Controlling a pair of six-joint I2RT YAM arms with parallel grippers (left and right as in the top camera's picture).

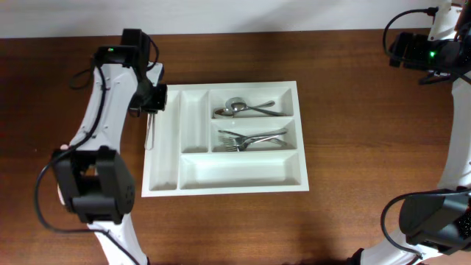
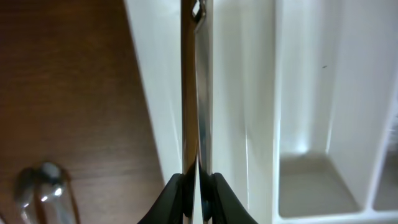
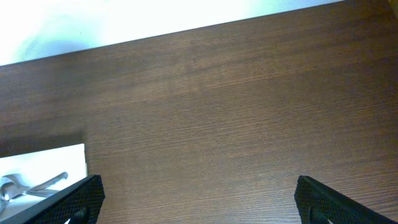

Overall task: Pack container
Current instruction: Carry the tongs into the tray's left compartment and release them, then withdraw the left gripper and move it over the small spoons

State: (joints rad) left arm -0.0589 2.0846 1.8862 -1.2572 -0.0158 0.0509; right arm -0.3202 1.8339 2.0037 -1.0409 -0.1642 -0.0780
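The container (image 1: 243, 171) is a large white tray with several compartments in the middle of the table. My left gripper (image 1: 151, 103) is shut on a pair of metal tongs (image 1: 149, 131), which hangs over the tray's left rim. In the left wrist view the tongs show edge-on between the dark fingers of that gripper (image 2: 199, 194), right over the white rim of the container (image 2: 305, 93). My right gripper (image 1: 403, 48) is far off at the back right, and its wrist view shows it (image 3: 202, 205) open over bare wood with nothing between the fingers.
Spoons (image 1: 243, 109) lie in the tray's upper right compartment and forks (image 1: 252, 139) in the one below it. The two long left compartments and the wide front one hold nothing. A blurred shiny object (image 2: 40, 186) lies on the wood left of the tongs.
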